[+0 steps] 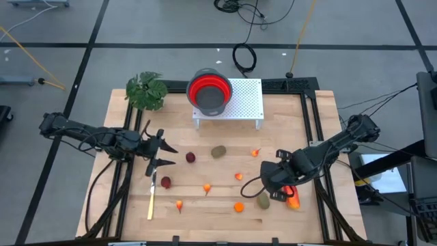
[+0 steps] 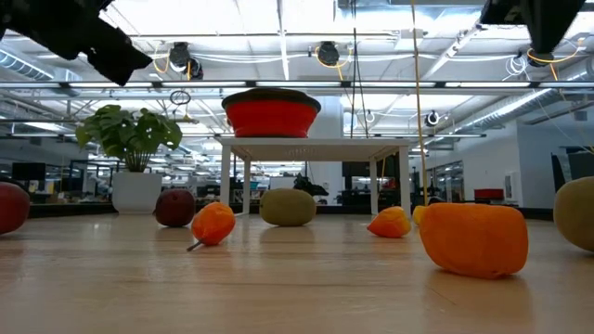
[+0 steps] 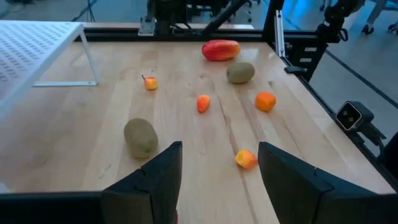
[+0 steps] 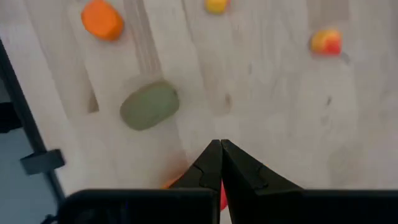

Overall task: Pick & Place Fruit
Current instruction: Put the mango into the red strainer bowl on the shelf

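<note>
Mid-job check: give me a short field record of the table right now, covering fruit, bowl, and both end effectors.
container: red bowl on the white rack, no fruit seen in it
fruit on table: dark red ball, second dark red ball, olive oval, second olive oval, red-orange long fruit, small orange pieces scattered mid-table
left end effector: open, empty, near the dark red balls
right end effector: shut, holding nothing, above the red-orange long fruit
other: knife, plant

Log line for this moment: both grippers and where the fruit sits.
left gripper: open, empty, over table's left | right gripper: shut, empty, above red-orange fruit | fruit: all on table | red bowl: on white stand
</note>
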Available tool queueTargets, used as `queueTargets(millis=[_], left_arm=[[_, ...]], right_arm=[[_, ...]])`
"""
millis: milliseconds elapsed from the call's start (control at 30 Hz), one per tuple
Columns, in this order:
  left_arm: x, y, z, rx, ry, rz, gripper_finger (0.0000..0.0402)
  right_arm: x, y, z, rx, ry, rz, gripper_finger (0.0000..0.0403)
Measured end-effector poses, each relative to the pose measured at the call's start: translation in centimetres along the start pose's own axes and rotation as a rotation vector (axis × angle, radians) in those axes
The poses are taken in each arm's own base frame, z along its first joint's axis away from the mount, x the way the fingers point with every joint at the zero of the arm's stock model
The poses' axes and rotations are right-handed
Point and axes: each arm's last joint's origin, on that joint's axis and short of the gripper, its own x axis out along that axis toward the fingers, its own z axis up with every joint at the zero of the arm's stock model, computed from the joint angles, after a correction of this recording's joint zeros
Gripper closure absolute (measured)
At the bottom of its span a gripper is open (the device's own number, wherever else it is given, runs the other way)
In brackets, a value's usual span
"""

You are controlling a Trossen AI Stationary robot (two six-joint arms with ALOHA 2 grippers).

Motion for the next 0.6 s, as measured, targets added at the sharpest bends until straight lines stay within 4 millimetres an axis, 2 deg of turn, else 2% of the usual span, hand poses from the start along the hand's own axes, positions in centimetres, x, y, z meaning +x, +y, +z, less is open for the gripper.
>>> queueTargets(millis=[267,600], left_arm=[[-0.9,0.2,-1.8,0.03,-0.028,0.002,0.019],[-1.7,0.5,-3.5,0.032,-0.044,0.008,0.019]], right_arm=[[0.2,0.3,-0.1,0.193,0.068,0.025,0.0403],[0.1,-0.2,-1.3,0.515,0.265,-0.023,0.0403]])
